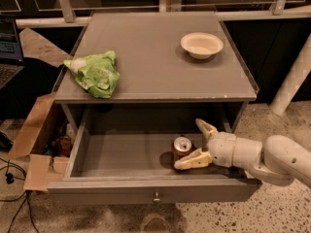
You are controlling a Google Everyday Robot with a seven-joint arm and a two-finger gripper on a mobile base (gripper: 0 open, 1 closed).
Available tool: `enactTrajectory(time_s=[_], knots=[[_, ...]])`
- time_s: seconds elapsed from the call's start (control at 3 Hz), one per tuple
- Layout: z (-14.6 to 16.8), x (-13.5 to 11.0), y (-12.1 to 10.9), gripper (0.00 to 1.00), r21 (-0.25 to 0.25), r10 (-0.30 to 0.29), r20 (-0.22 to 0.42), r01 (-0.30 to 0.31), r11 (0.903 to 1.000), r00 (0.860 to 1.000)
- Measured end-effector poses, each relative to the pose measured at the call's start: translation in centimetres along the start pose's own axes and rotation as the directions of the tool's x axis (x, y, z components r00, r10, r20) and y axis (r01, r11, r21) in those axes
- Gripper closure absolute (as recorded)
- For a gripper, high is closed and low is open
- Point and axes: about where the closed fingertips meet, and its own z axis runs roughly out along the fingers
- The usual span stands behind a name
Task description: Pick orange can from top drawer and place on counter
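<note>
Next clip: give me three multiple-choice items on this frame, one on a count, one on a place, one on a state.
1. How many things lie on the counter?
A. one
B. two
C. four

2. Where is the can?
A. in the open drawer, right part
B. on the counter
C. held up in the air

3. How is the claw?
A. shut, lifting the can
B. shut, above the counter
C. open, down in the drawer

Key:
1 B, only a green bag and a bowl lie there.
2 A, it stands upright on the drawer bottom.
3 C, its fingers are spread near the can.

Smooth plastic gripper (188,144) near metal can (181,144)
</note>
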Motion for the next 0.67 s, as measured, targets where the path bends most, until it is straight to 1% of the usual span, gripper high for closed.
enactTrajectory(time_s=[0.67], knots=[[2.2, 1.4, 0.0, 0.00, -0.025, 0.018, 0.003, -0.018, 0.9995, 1.000]])
